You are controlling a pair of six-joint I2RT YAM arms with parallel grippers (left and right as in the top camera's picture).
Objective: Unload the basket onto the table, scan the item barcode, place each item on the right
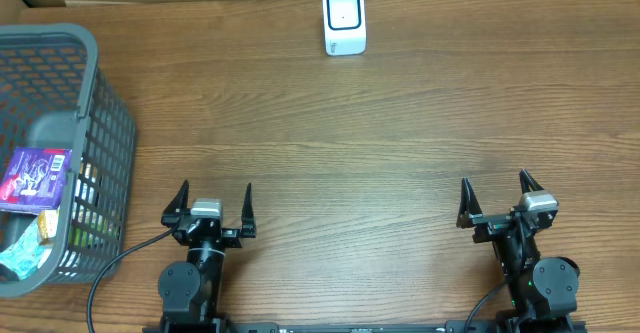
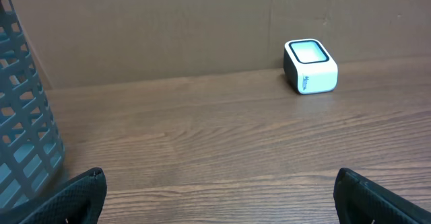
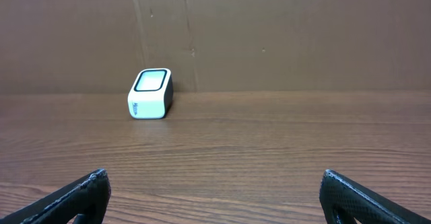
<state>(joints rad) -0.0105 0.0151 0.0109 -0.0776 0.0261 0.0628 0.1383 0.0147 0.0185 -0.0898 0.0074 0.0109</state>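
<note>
While the left gripper (image 1: 215, 191) and right gripper (image 1: 495, 183) are being held spread wide and empty, short of the scanner (image 1: 344, 20), the purple packet (image 1: 38, 176) is being cradled in the basket (image 1: 112, 143), far left of the scanner. A straight-down reach by the left gripper is being called for, with the packet being pinched by its edges so the barcode face is being left uncovered.

You have a white scanner (image 1: 344, 21) with a black-bordered face, a grey open-grid basket (image 1: 108, 133), a purple printed packet (image 1: 38, 176) with a white patch, and a brown wood-grain table (image 1: 380, 143).
</note>
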